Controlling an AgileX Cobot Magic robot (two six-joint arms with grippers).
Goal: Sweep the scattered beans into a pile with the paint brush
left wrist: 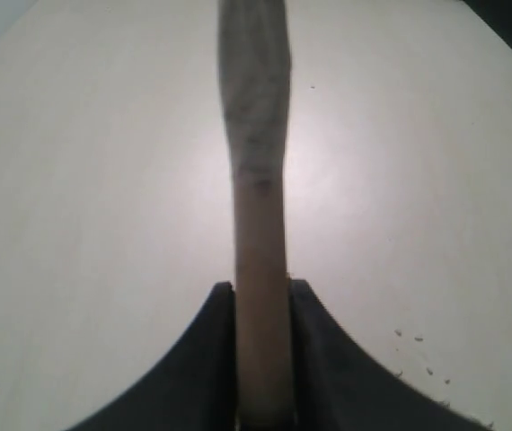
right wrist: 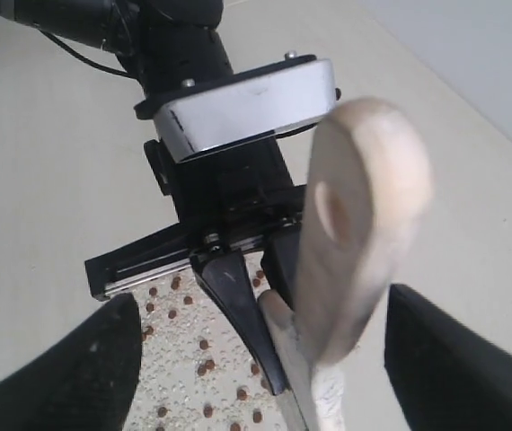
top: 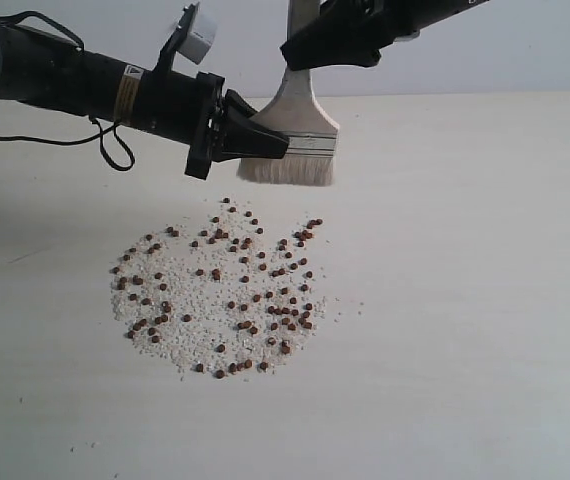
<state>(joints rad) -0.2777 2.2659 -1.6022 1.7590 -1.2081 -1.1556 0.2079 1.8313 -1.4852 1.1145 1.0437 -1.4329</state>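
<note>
Nearest me is the tabletop's (top: 485,400) near edge. At mid-table the beans (top: 225,295) lie scattered through a round patch of pale crumbs, with no pile yet. Above the patch's far rim hangs the paint brush (top: 295,135), bristles off the surface, my left claw (top: 265,140) clamped at its ferrule. The right claw (top: 315,52) stands wide around the handle end, gripping nothing. I'd lift it clear, then set the bristles flat beyond the farthest beans and drag lightly inward.
</note>
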